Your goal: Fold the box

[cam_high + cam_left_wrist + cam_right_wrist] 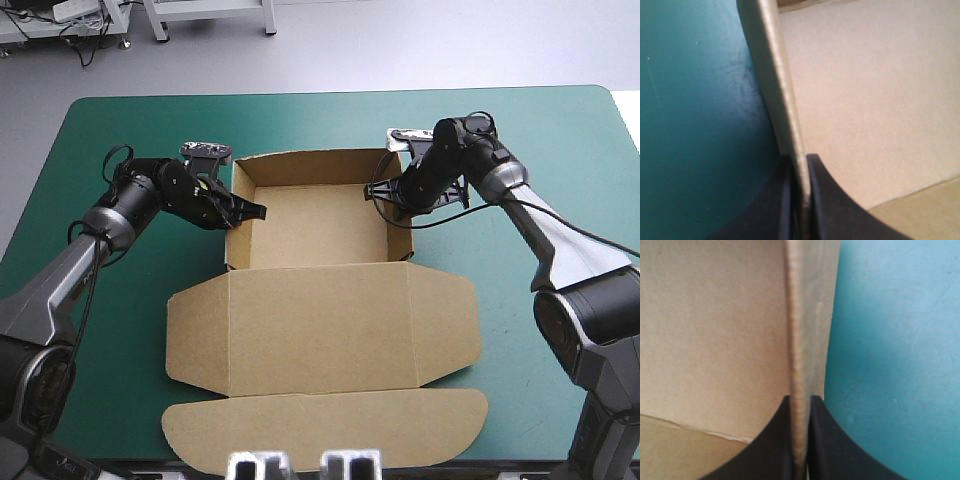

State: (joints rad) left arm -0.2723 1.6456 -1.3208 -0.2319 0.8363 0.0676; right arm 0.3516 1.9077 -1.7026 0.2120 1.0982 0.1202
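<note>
**Both pairs of fingers pinching the tray's side walls**

The box point(315, 225) sits in the middle of the desk point(120, 130), on the teal-green cover. Its far half, in the upper centre of the high view, stands as an open tray. The back wall point(310, 167), left wall point(232, 245) and right wall point(403, 238) are all raised around the floor. The lid point(320, 330) lies flat toward the bottom of the frame, with a wing on each side. A long rounded front flap point(325, 427) reaches the desk's near edge.

My left fingers point(250, 211) come in from the left of the frame and pinch the left wall, all but pressed together with the brown board between them. In my left wrist view one black finger point(788, 172) is on the outer side, over the cover, and the other is inside the tray. The wall's rim runs away ahead of them, slightly bowed.

My right fingers point(386, 197) reach in from the right of the frame and pinch the right wall the same way. In my right wrist view they point(816, 412) are nearly closed on the board, which rises straight ahead between them. The tray's inside lies on one side and the teal-green cover on the other.
</note>
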